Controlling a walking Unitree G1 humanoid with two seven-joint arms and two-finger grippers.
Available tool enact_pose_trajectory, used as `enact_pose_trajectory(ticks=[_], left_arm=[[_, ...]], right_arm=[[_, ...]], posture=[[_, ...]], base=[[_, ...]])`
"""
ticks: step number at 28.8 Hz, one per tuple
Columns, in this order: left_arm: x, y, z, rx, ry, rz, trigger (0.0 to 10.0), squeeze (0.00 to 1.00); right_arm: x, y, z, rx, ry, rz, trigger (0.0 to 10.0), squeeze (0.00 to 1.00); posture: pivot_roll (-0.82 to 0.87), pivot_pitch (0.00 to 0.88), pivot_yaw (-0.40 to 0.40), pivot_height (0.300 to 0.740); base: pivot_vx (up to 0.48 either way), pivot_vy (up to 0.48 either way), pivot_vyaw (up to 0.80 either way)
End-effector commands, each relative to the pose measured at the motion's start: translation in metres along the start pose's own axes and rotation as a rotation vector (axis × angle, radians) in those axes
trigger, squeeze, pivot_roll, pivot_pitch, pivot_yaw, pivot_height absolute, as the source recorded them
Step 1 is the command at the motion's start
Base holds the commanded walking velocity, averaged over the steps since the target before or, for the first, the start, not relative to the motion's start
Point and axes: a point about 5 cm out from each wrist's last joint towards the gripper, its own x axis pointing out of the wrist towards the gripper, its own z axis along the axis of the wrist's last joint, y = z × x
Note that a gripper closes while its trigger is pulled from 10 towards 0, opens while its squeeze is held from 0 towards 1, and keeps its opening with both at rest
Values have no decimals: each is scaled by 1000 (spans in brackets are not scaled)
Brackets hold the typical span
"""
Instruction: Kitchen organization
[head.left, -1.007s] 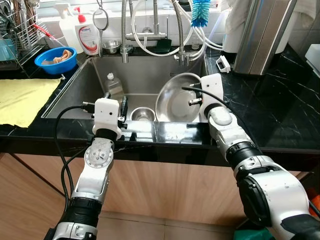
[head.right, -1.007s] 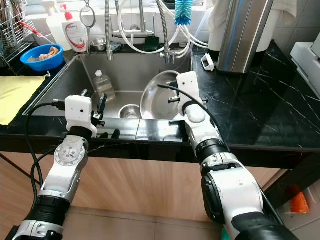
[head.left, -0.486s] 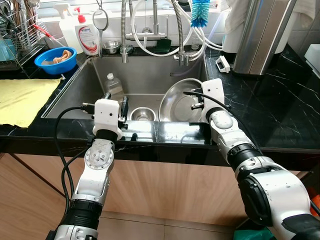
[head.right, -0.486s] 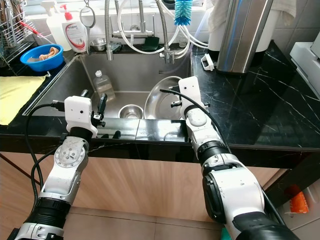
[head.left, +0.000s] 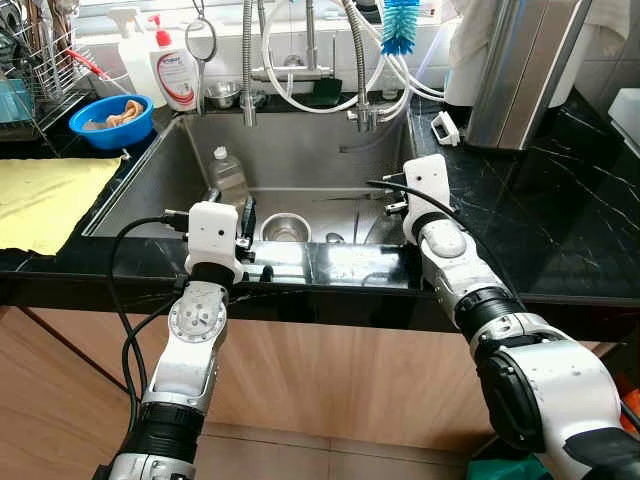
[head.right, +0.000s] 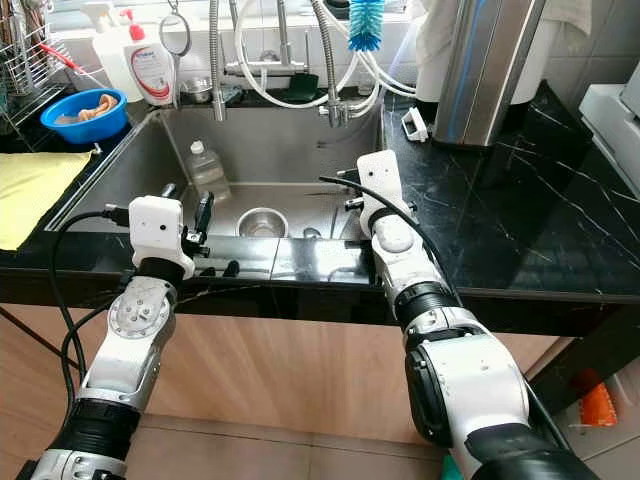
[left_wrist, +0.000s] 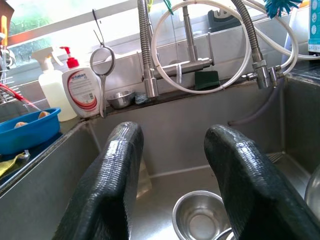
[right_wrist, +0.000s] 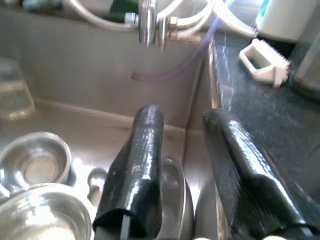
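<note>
The steel sink (head.left: 300, 150) holds a small steel bowl (head.left: 287, 228) near the drain and a clear plastic bottle (head.left: 228, 170) at its left wall. My right gripper (right_wrist: 185, 117) hangs open over the sink's right side. The rim of a large steel bowl (right_wrist: 176, 190) lies low beneath its fingers, beside another steel bowl (right_wrist: 42, 215) and the small bowl (right_wrist: 32, 162). My left gripper (left_wrist: 175, 132) rests at the sink's front edge, open and holding nothing, pointing over the small bowl (left_wrist: 200, 215).
A black stone counter (head.left: 540, 210) surrounds the sink. At the left lie a yellow cloth (head.left: 40, 195), a blue bowl (head.left: 110, 115), a soap bottle (head.left: 177, 70) and a dish rack (head.left: 35, 70). Faucets and hoses (head.left: 310, 70) line the back; a steel cylinder (head.left: 520, 70) stands right.
The large steel bowl, tilted up at my right gripper before, has dropped down into the sink behind the counter edge. My left arm has stayed put.
</note>
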Motion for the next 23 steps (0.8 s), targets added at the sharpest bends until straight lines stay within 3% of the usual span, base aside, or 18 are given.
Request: enact_pose_trajectory(ticks=[1,8,11,15,20,23], left_arm=[[-1,3,3,7,-10,2,10000,0],[-1,10,8,28,-42,41,10000,0],[-8,18,12,32,-62,97,10000,0],[-13,19,6,49,-41,60,10000,0],[-1,16,12,39,-69,66,10000,0],[-2,14,14,31,-70,67,10000,0]], right_arm=[[2,5,24,27,-120,10,10000,0],[-13,4,37,91,-306,3,10000,0],[-33,-1,36,78,-371,-39,10000,0],[-48,5,28,121,-395,-30,10000,0],[-55,-1,33,121,-420,-55,10000,0],[-57,-4,36,100,-414,-59,10000,0]], posture=[[-149,0,57,740],[-155,0,56,740],[-163,0,62,740],[-180,0,77,740],[-191,0,75,740],[-186,0,72,740]], base=[[0,0,0],[0,0,0],[0,0,0],[0,0,0],[0,0,800],[0,0,800]])
